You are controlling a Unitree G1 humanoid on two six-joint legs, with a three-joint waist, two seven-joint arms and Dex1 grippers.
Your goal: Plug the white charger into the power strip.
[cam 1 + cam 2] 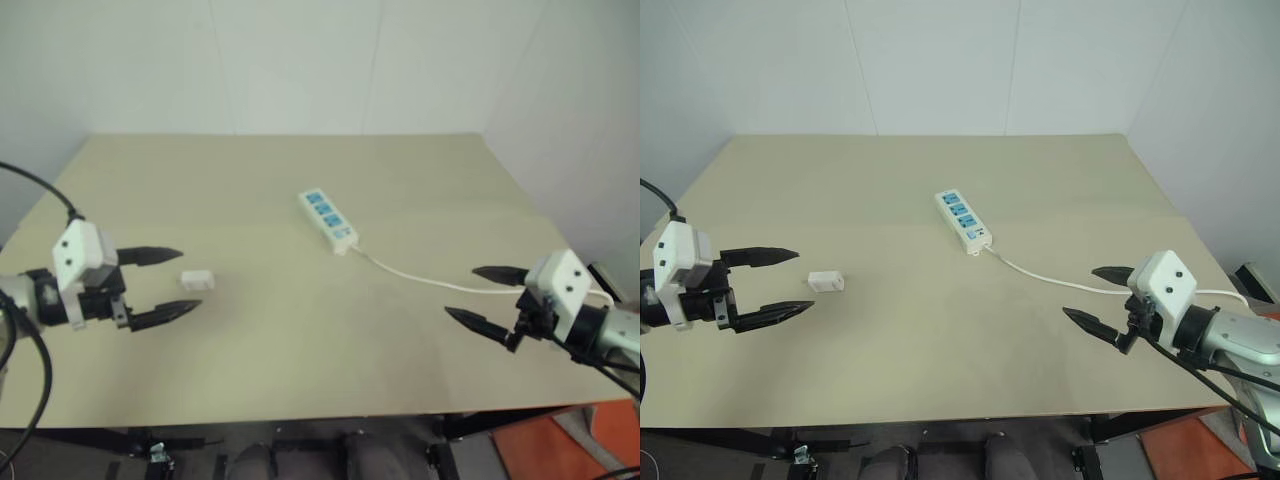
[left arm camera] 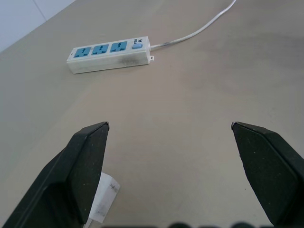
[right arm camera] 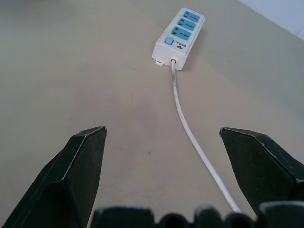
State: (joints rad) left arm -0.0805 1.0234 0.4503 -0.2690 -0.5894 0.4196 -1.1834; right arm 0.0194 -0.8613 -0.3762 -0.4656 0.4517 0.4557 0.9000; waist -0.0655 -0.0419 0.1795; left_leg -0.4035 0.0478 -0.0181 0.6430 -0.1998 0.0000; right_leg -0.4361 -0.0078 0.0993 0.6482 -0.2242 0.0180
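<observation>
The white charger [image 1: 197,280] lies flat on the tan table, left of centre, just beyond the tips of my left gripper [image 1: 178,283], which hovers open with nothing in it. In the left wrist view the charger [image 2: 105,196] peeks out beside one finger. The power strip [image 1: 327,220] lies near the table's middle with three blue socket faces up, its thin white cable [image 1: 420,277] running toward my right gripper [image 1: 476,295]. That gripper is open and empty at the right, with the cable [image 3: 190,135] passing between its spread fingers.
The tan table [image 1: 300,360] has open surface between the charger and the strip. White walls stand behind and to the right. An orange patch of floor [image 1: 545,450] shows past the table's front right corner.
</observation>
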